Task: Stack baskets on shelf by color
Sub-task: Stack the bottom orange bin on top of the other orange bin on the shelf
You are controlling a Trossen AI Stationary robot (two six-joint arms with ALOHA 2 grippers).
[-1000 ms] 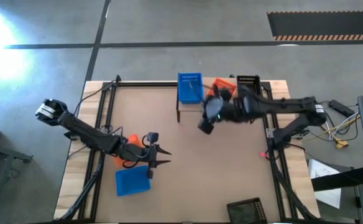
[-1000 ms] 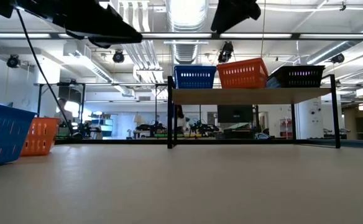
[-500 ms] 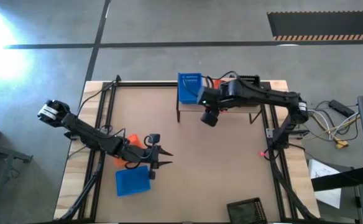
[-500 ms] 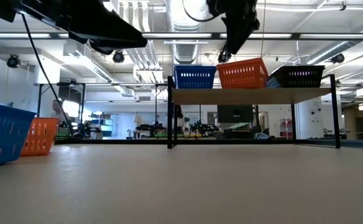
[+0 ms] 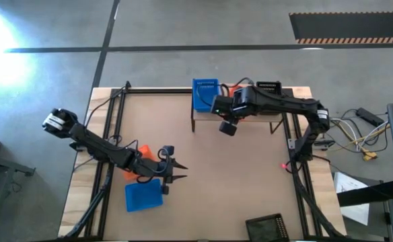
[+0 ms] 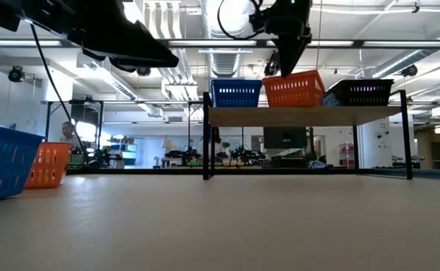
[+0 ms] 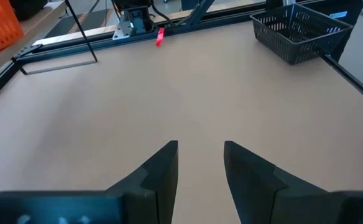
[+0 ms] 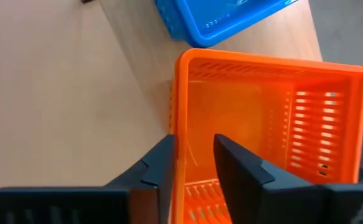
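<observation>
On the shelf [image 6: 303,114] stand a blue basket [image 6: 235,92], an orange basket [image 6: 295,89] sitting a little askew, and a black basket [image 6: 359,92]. My right gripper [image 8: 194,140] is open above the orange basket, pointing down. One finger is inside its side wall [image 8: 180,124] and one outside. My left gripper [image 7: 200,149] is open and holds nothing. It hovers over bare tabletop beside a blue basket [image 5: 143,196] and an orange basket [image 5: 137,154] lying on the table's left part. My right gripper comes from above with its fingers on either side of the orange basket's side wall [image 8: 180,124], near a corner. I cannot tell whether a finger [image 8: 163,165] touches the wall. The basket rests on the shelf.
A further black basket [image 5: 267,227] stands at the table's near edge, right of centre, and shows in the left wrist view as the black basket [image 7: 299,28]. A small red item [image 5: 284,166] lies near the right rail. Bare tabletop lies between the arms.
My right gripper has swung toward the far edge and come down from high above the shelf to the orange basket's rim. The baskets on the shelf have not moved. My left arm has kept its place.
</observation>
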